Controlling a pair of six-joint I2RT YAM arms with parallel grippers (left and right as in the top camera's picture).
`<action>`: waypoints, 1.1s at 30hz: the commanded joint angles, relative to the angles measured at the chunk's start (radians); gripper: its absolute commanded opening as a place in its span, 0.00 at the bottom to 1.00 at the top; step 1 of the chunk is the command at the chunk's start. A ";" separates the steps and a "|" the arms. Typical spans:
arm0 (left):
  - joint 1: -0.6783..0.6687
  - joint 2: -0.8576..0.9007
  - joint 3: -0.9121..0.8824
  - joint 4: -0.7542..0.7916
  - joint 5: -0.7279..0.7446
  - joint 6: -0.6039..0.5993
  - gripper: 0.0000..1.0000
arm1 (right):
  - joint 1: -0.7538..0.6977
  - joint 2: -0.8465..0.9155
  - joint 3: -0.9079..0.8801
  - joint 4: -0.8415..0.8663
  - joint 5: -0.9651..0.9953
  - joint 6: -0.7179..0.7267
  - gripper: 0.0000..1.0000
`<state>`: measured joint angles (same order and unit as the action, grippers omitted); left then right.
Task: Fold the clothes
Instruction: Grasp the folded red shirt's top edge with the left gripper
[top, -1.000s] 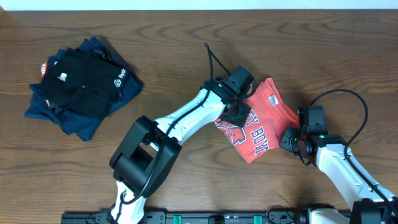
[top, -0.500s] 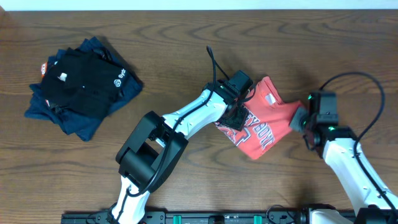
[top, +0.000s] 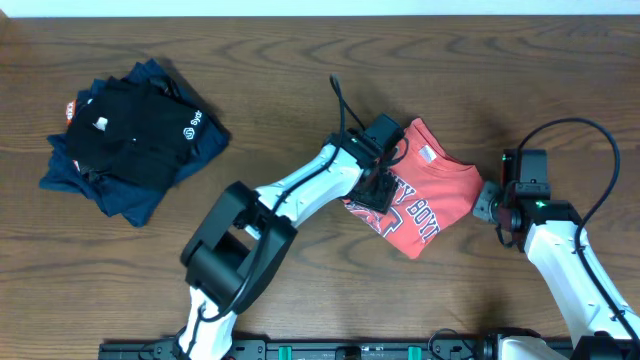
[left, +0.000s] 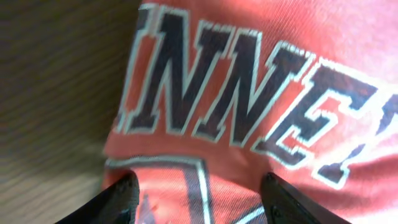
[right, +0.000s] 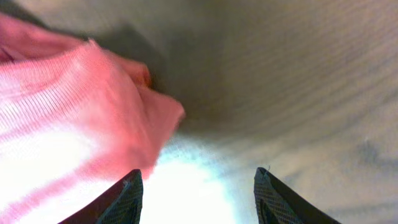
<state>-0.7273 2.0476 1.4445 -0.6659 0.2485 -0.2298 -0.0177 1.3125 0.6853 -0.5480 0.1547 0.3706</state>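
The T-shirt (top: 425, 200) lay on the table (top: 300, 90). The left gripper (top: 375, 190) stood over the T-shirt's left part, above its lettering. The right gripper (top: 487, 205) sat just beside the T-shirt's right edge. Well to the T-shirt's left, slightly farther back, lay a pile of folded garments (top: 110, 195), one shirt (top: 120, 135) on top.

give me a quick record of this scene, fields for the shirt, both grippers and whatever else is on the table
shirt: coral-red T-shirt, folded compactly, lettering facing up, right of table centre
left: left gripper open, fingers apart over the shirt's lettering, at its left part
right: right gripper open, nothing between the fingers, just off the shirt's right edge over bare wood
other items: black shirt lying on navy garments, far left
surface: wooden table
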 joint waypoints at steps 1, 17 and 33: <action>0.031 -0.119 0.000 0.002 -0.078 0.008 0.73 | -0.008 -0.011 0.010 -0.027 0.023 -0.009 0.56; 0.288 -0.065 0.001 0.290 0.474 0.234 0.98 | -0.008 -0.011 0.010 -0.059 -0.017 -0.001 0.59; 0.265 0.185 0.018 0.534 0.656 0.186 0.98 | -0.008 -0.011 0.010 -0.081 -0.025 -0.002 0.59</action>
<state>-0.4500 2.1937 1.4456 -0.1493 0.8661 -0.0269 -0.0177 1.3121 0.6853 -0.6250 0.1345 0.3706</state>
